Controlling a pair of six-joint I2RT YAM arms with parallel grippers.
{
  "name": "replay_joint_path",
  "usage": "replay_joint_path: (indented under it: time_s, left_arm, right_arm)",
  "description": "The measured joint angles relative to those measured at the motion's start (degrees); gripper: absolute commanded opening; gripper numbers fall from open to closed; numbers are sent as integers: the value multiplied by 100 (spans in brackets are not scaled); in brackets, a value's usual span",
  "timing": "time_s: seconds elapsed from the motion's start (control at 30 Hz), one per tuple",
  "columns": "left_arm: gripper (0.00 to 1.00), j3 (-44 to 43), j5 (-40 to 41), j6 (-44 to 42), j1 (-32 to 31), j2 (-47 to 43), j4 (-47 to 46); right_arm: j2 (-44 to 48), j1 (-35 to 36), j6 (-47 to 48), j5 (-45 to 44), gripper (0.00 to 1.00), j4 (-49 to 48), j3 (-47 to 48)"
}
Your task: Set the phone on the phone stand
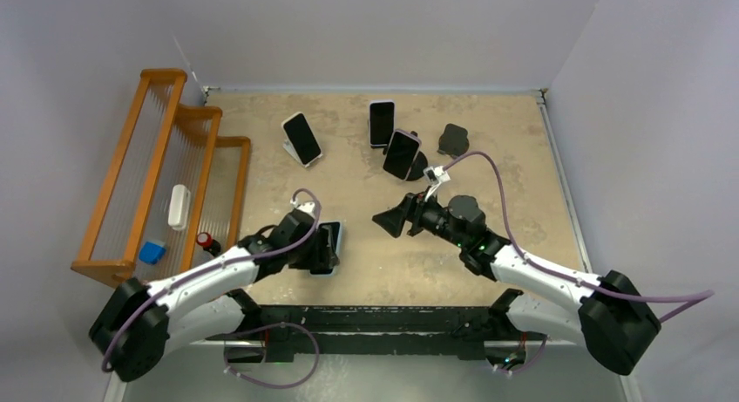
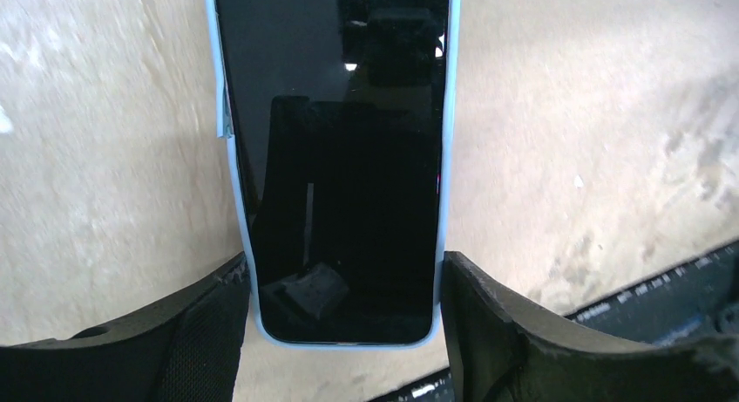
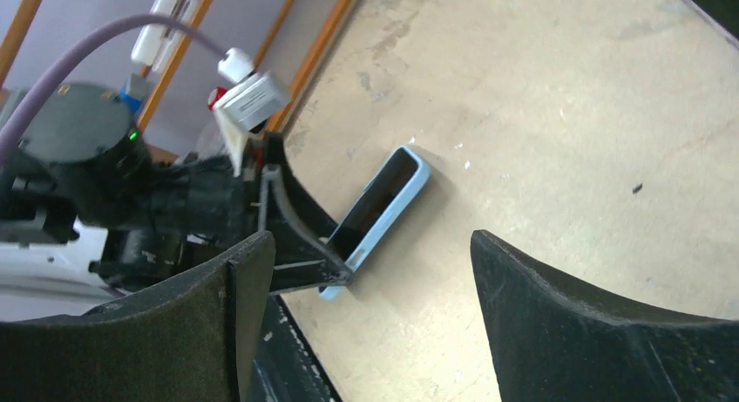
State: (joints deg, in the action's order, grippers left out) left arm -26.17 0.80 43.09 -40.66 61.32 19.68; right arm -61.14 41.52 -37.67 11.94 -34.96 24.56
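A phone (image 1: 335, 242) in a light-blue case lies screen up near the table's front edge. My left gripper (image 1: 322, 249) straddles its near end; in the left wrist view the phone (image 2: 335, 175) fills the gap and both fingers press its long edges, left gripper (image 2: 344, 262) shut on it. From the right wrist, the phone (image 3: 388, 197) looks tilted, with its near end in the left fingers. An empty black phone stand (image 1: 453, 139) sits at the back right. My right gripper (image 1: 389, 221) hovers open mid-table; the right gripper (image 3: 370, 241) holds nothing.
Three other phones stand at the back: one on a white stand (image 1: 301, 139), two near centre (image 1: 381, 123) (image 1: 402, 154). A wooden rack (image 1: 113, 180) at the left holds a white item (image 1: 179, 206), a blue item (image 1: 152, 252) and a red-capped item (image 1: 206, 241).
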Motion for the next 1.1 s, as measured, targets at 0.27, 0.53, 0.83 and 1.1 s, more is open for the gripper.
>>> replay_joint_path:
  time_s: [0.27,0.53,0.83,1.1]
  left_arm:
    - [7,588,-529,162,-103,-1025,-7]
    - [8,728,-549,192,-352,-968,-540]
    - [8,1003,-623,282,-503,-949,-1311]
    - [8,1126,-717,284,-566,-870,-1725]
  right_arm:
    - [-1290,122,-1078,-190,75,223,273]
    - [-2693,538,-1781,-170,70,304,723]
    - [-3021,804,-2024,-175,65,107,1010]
    - [-3296,837,-2146,-190,55,-105,1054]
